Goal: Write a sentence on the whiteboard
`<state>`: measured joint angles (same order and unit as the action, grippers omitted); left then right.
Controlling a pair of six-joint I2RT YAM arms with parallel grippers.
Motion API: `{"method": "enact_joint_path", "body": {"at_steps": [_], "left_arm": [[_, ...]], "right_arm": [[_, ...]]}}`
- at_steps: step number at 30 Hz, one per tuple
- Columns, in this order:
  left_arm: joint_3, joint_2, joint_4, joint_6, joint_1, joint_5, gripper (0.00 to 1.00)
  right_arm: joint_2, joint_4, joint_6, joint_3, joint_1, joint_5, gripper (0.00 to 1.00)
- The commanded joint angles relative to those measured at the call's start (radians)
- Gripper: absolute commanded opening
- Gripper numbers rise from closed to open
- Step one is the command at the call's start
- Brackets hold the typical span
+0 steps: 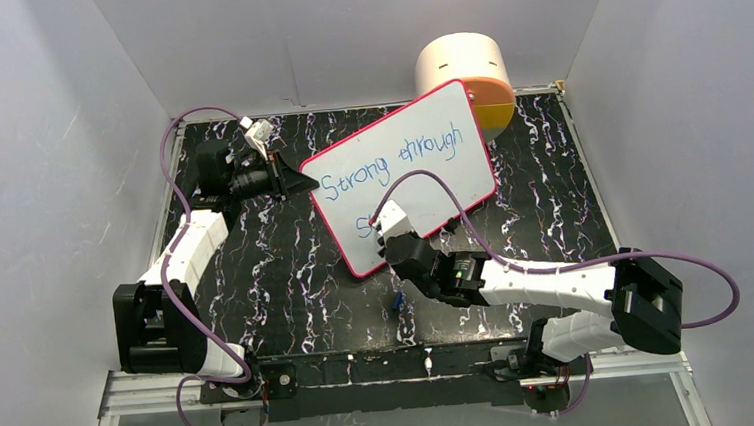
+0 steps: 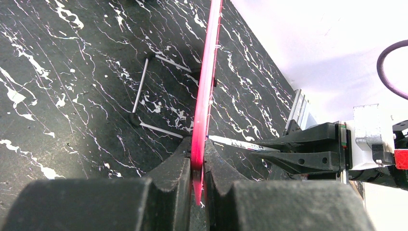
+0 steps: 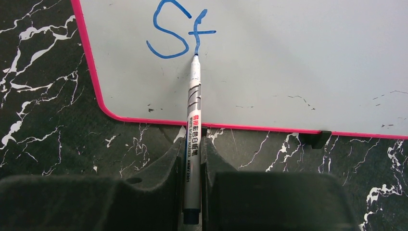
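Right gripper point(image 3: 193, 144) pinches the marker point(image 3: 194, 110); left gripper point(image 2: 196, 161) clamps the whiteboard point(image 2: 207, 72) by its edge. Pressing too hard could make it slip, skewing the sentence point(image 3: 178, 36).

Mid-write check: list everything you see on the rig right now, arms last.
whiteboard: one, white with pink-red frame, standing mid-table
sentence: one, blue, on the board; "Strong through", with "St" below
marker: one, white barrel, blue tip touching the board
drum: one, cream and orange, behind the board
wire stand: one, grey, at the board's back
table: one, black marbled
left gripper: shut on the whiteboard's edge
right gripper: shut on the marker
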<state>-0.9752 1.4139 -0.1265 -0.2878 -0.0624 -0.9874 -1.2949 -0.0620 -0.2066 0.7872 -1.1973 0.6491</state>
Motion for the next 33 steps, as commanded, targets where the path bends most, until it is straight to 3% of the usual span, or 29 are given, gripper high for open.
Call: {"method": "enact_joint_path", "body": {"at_steps": [1,33], "left_arm": [[-0.011,0.004,0.059,0.032,0.006,0.037,0.0],[-0.013,0.01,0.065,0.033,0.006,0.029,0.0]], "right_arm": [[0.037,-0.006,-0.011,-0.007,0.001,0.007,0.0],[-0.018,0.034,0.028,0.01,0.001,0.046,0.0]]}}
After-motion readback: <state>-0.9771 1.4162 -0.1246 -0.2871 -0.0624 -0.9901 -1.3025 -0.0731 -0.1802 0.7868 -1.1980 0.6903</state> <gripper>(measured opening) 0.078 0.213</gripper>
